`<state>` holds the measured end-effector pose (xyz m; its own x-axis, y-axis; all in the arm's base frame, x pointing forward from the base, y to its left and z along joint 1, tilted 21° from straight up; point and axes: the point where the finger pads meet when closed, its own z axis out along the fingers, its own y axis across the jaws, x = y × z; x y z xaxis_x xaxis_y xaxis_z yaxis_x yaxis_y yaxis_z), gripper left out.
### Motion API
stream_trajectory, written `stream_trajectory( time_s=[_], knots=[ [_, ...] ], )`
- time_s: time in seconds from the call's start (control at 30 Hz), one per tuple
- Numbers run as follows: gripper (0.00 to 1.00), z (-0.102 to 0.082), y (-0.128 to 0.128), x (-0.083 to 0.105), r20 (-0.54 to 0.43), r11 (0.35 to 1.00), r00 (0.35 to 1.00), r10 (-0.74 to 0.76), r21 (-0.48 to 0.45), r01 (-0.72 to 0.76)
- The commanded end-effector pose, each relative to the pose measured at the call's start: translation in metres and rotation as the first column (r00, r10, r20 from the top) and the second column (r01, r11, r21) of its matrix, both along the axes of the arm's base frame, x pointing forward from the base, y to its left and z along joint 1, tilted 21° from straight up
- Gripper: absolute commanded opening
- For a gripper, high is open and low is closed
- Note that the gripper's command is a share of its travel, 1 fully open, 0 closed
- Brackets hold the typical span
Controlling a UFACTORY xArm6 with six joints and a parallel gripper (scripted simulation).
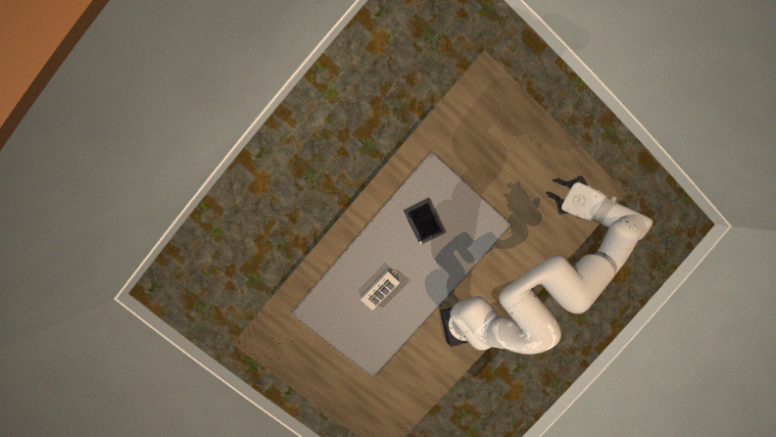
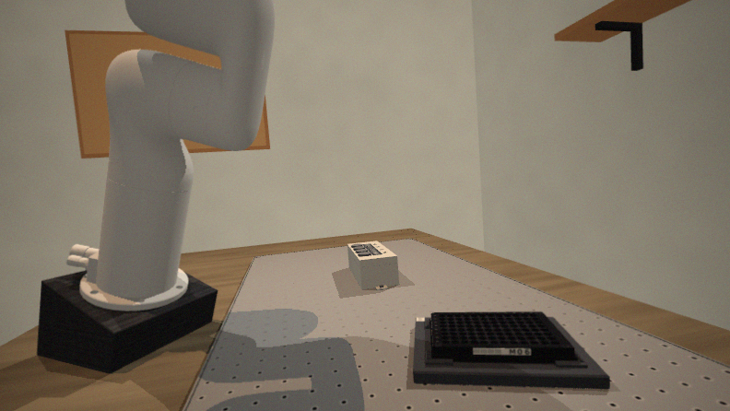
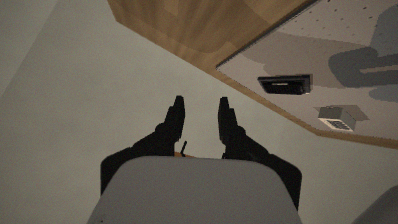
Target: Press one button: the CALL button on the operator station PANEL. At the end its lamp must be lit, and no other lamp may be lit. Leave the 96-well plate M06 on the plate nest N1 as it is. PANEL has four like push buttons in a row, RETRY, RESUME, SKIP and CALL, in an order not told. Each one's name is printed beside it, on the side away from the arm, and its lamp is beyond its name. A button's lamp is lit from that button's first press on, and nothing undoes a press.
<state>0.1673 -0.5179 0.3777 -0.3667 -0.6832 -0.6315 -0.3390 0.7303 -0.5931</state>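
Observation:
The PANEL (image 1: pixel 381 289) is a small cream box with a row of four dark buttons on top, standing on the grey perforated mat. It also shows in the exterior view (image 2: pixel 372 264) and in the wrist view (image 3: pixel 337 119). The button names are too small to read, and I see no lamp glowing. The black 96-well plate M06 (image 2: pixel 498 335) sits on the dark plate nest N1 (image 2: pixel 511 369), also seen from above (image 1: pixel 423 218). My gripper (image 1: pixel 553 188) is high over the wooden table's far end, well away from the panel. Its fingers stand partly apart with nothing between them.
The arm's base on a black block (image 2: pixel 123 316) stands beside the mat's edge. The wooden table (image 1: pixel 515 135) carries the grey mat (image 1: pixel 379 271). A wooden wall shelf with a black bracket (image 2: pixel 620 20) hangs high at the right.

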Motion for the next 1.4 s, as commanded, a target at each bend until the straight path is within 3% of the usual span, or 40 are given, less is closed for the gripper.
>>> stream_trajectory(
  time_s=[0.0, 0.1, 0.2, 0.5, 0.6, 0.77, 0.87, 0.97, 1.2, 1.37],
  knots=[
    [0.00, -0.007, 0.012, 0.021, -0.018, 1.000, 1.000, 0.022, 0.003, -0.022],
    [0.00, -0.008, 0.013, 0.023, -0.018, 1.000, 1.000, 0.022, 0.003, -0.022],
    [0.00, -0.014, 0.022, 0.035, -0.079, 0.995, 0.992, 0.095, 0.023, -0.094],
    [0.00, -0.025, 0.037, 0.056, -0.079, 0.995, 0.992, 0.095, 0.023, -0.094],
    [0.00, -0.030, 0.046, 0.067, -0.140, 0.986, 0.976, 0.169, 0.040, -0.165],
    [0.00, -0.040, 0.061, 0.084, -0.140, 0.986, 0.976, 0.169, 0.040, -0.165],
    [0.00, -0.041, 0.062, 0.085, -0.140, 0.986, 0.976, 0.169, 0.040, -0.165],
    [0.00, -0.046, 0.072, 0.095, -0.200, 0.970, 0.950, 0.241, 0.055, -0.235],
    [0.00, -0.056, 0.089, 0.112, -0.200, 0.970, 0.950, 0.241, 0.055, -0.235],
    [0.00, -0.065, 0.107, 0.126, -0.259, 0.950, 0.915, 0.311, 0.067, -0.304]
  ],
)
